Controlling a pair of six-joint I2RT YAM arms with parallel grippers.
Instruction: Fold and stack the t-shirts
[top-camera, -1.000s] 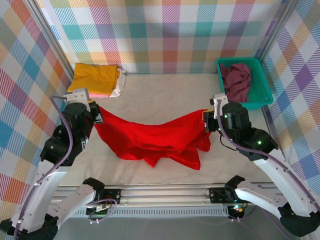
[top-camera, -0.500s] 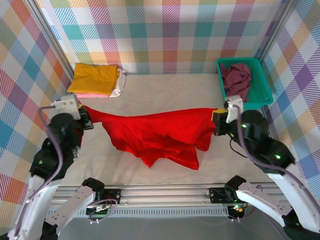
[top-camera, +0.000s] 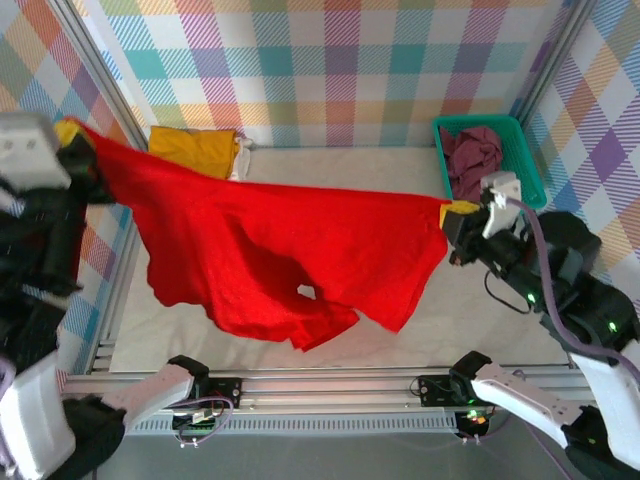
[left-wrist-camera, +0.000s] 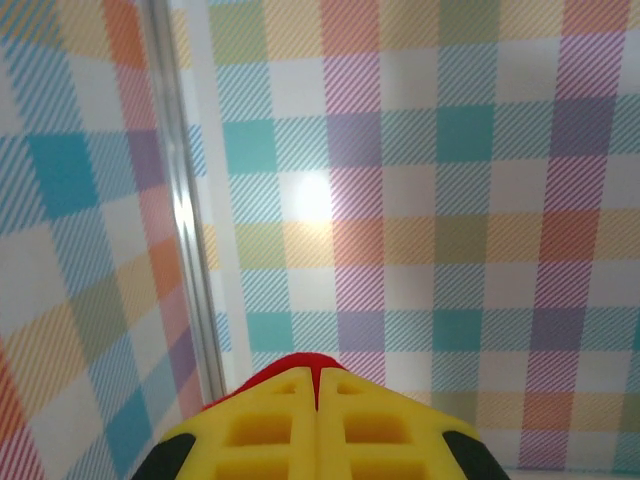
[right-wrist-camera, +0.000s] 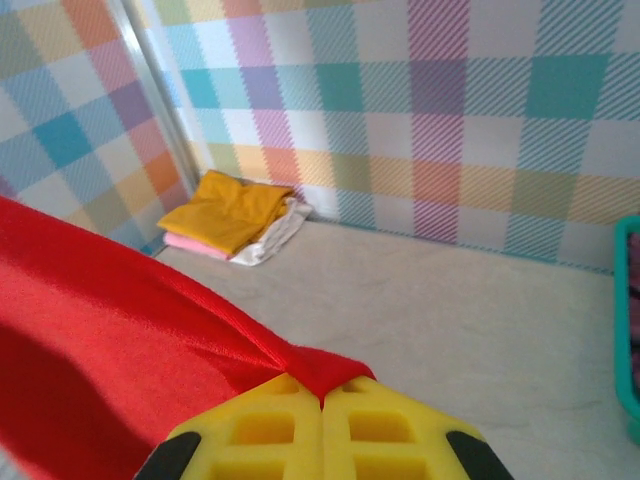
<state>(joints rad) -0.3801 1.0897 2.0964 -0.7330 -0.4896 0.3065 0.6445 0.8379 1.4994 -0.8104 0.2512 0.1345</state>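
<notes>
Where the left arm climbs the edge of the top view, the frame crops most of its body. The left pincer (top-camera: 70, 130) appears as a small yellow tip, clenched on one corner of the red t-shirt (top-camera: 280, 250). From its own wrist camera the two yellow fingers (left-wrist-camera: 260, 430) press flat together with no gap. A small hump of red cloth pokes out past their tips, and the rest of the shirt is hidden beneath them. Ahead of this pincer stand the plaid wall (left-wrist-camera: 450, 200) and a metal post (left-wrist-camera: 185, 200).

From that grip the shirt runs rightward as a sagging sheet, lifted above the table (top-camera: 330, 170). Its lower part is bunched in folds, so sleeves and collar are hard to sort out. Whether the lowest fold touches the table cannot be told.

Just beyond and to the right of the left pincer lies a folded stack, its near corner covered by the red cloth. The mustard yellow t-shirt (top-camera: 195, 150) is on top, the pink t-shirt (right-wrist-camera: 195, 245) peeks out beneath, and the white t-shirt (right-wrist-camera: 275, 232) shows at the side.

The right pincer (top-camera: 458, 210) is clamped on the opposite corner of the red shirt, fingers closed tight. Just beyond it sits the teal basket (top-camera: 525, 165), holding the crumpled dark maroon t-shirt (top-camera: 472, 160). In the right wrist view the frame cuts the basket to a sliver.
</notes>
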